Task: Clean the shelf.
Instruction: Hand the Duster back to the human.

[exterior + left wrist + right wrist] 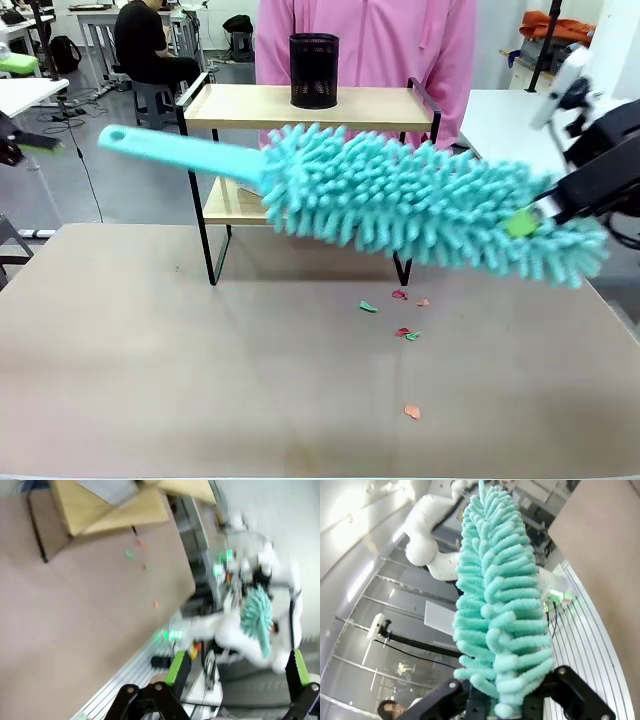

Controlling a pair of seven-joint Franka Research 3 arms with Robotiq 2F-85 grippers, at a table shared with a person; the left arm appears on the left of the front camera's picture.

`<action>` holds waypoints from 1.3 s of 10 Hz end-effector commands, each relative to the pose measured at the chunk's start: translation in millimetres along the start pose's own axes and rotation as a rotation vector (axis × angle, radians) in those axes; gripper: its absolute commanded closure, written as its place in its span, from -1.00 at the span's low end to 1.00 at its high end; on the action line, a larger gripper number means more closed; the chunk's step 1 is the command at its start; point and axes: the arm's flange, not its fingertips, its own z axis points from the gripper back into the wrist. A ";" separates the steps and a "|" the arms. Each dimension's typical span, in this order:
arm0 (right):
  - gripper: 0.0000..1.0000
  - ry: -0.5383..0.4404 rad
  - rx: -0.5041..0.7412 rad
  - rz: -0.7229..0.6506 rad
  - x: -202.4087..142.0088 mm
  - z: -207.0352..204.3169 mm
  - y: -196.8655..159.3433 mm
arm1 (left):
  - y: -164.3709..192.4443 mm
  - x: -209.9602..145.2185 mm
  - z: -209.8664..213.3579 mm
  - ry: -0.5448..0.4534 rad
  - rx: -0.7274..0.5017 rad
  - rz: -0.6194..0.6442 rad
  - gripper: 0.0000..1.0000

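- Standing at the table's far edge before a person in pink, the shelf (pixel 310 108) has two wooden boards; one black mesh cup (pixel 314 70) sits on top.
- Clamped on the fluffy end of one teal duster (pixel 400 200), the right gripper (pixel 522 222) holds it mid-air.
- Left gripper (pixel 235 672): fingers spread, empty.
- Roughly six paper scraps (pixel 400 315) litter the table (pixel 150 380); judged, sweeping the shelf appears finished.

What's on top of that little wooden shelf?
A black mesh cup stands on the shelf's top board, near the middle. The lower board is mostly covered by the teal duster that the right gripper holds in front, so only part of a white object there can be seen.
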 end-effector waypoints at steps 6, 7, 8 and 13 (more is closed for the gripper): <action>1.00 -0.964 -0.158 0.126 -96.8 178.2 24.7 | 33.5 0.8 15.8 -0.230 -0.012 0.092 -1.00; 1.00 -1.043 -0.239 0.009 -122.4 199.9 7.6 | 33.5 0.8 15.8 -0.230 -0.012 0.092 -1.00; 1.00 -1.074 -0.256 -0.103 -141.6 210.6 -10.5 | 33.5 0.8 15.8 -0.230 -0.012 0.092 -1.00; 1.00 -1.010 -0.229 -0.477 -171.7 222.5 -94.6 | 33.5 0.8 15.8 -0.230 -0.012 0.092 -1.00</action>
